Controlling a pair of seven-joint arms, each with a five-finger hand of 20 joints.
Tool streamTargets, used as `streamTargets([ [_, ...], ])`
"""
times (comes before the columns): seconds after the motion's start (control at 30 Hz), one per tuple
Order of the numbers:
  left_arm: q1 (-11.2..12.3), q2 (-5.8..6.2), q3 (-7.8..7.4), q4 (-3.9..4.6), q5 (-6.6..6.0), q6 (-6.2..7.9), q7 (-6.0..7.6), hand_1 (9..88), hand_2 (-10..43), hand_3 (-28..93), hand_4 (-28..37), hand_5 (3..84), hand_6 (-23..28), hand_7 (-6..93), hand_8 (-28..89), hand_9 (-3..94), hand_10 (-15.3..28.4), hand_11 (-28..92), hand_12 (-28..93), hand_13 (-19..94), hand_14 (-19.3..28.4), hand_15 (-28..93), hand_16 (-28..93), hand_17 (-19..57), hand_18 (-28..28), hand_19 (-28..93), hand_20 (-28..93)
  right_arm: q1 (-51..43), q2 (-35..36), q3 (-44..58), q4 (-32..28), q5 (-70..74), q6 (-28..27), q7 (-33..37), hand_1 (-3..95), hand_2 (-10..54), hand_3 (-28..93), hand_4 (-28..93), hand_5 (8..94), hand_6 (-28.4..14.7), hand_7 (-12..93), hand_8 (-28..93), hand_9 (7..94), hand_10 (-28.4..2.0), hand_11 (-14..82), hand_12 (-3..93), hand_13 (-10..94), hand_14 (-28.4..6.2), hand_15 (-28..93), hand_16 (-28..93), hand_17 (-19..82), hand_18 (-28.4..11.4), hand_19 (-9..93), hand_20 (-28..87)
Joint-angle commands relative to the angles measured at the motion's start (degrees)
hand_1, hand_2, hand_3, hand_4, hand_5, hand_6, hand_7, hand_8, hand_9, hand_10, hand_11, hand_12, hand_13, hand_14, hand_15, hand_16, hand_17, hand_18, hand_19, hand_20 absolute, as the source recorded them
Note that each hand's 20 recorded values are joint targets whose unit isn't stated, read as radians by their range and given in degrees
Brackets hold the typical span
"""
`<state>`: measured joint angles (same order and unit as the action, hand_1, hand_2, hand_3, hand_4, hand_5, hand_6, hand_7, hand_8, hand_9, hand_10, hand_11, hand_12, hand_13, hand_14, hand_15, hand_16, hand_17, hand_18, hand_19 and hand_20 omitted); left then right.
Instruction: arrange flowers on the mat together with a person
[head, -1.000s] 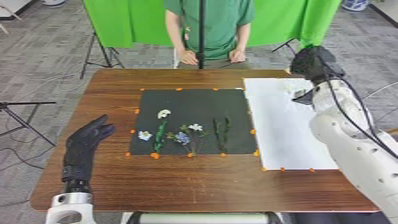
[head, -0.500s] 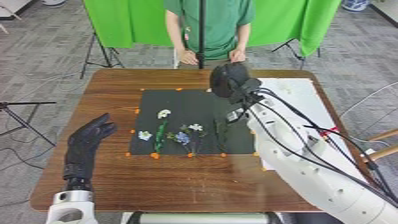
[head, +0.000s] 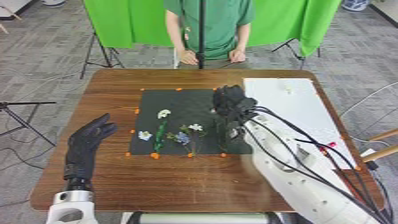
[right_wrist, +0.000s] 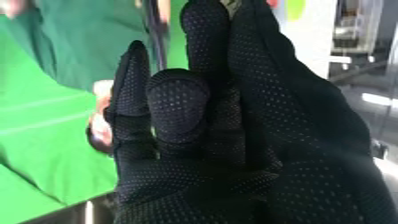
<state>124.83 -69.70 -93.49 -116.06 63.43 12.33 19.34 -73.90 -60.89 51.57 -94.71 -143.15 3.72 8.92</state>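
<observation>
On the black mat (head: 195, 102) lie white and bluish flowers (head: 182, 137), left robot hand (head: 86, 140) half closed, right robot hand (head: 233, 104) pinching something pale (right_wrist: 232, 6).

table (head: 178, 187): brown wood, visible grain, soft sheen. mat (head: 182, 100): dark, matt, smooth-looking. sheet (head: 284, 110): white, smooth, perhaps paper. left hand (head: 82, 150) and right hand (head: 233, 102): black fabric gloves, matt; in right wrist view, right hand (right_wrist: 195, 185) has knit-like cloth dotted with tiny pale specks. left arm (head: 73, 205) and right arm (head: 289, 175): white, smooth, hard, plastic-looking shells. curtain (head: 133, 25): green cloth, softly creased. floor (head: 44, 70): grey, matt, carpet-like.
</observation>
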Motion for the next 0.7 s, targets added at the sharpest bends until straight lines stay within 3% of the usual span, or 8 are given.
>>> streamTargets([
  [0.03,-0.11,-0.22,0.57,0.70,0.04,-0.74,-0.62,27.9,-9.5,68,-21.0,48.3,4.9,11.6,-7,49.9,13.6,20,15,43,16.2,19,0,12.7,10.8,8,20,2.24,0.23,-1.43,2.60,-0.13,2.86,1.56,65.0,-9.5,57,-22,81.6,3.7,25,7,90.4,-8.6,8.6,46.5,68,-9.7,71,37,29,-19.0,60,50],
  [0.27,0.19,-0.17,0.54,0.58,-0.10,-0.67,-0.71,27.9,-9.5,68,-21.0,48.3,4.8,11.6,-7,49.9,13.7,20,15,43,16.2,19,0,12.7,10.8,8,20,3.20,0.97,-2.35,3.87,0.71,4.96,2.28,64.7,-9.5,58,-22,81.2,3.6,26,7,90.4,-8.5,8.7,46.4,68,-9.9,71,36,29,-18.9,60,50],
  [0.7,-0.05,0.00,0.53,0.64,-0.02,-0.94,-0.87,27.9,-9.5,68,-21.0,48.3,4.8,11.6,-7,49.9,13.6,20,15,43,16.2,19,0,12.7,10.8,8,20,2.49,2.19,-2.50,3.37,2.37,1.86,3.22,59.3,-9.5,61,-22,76.1,3.2,25,5,84.6,-10.0,7.6,45.3,65,-10.9,69,36,26,-19.2,57,48],
])
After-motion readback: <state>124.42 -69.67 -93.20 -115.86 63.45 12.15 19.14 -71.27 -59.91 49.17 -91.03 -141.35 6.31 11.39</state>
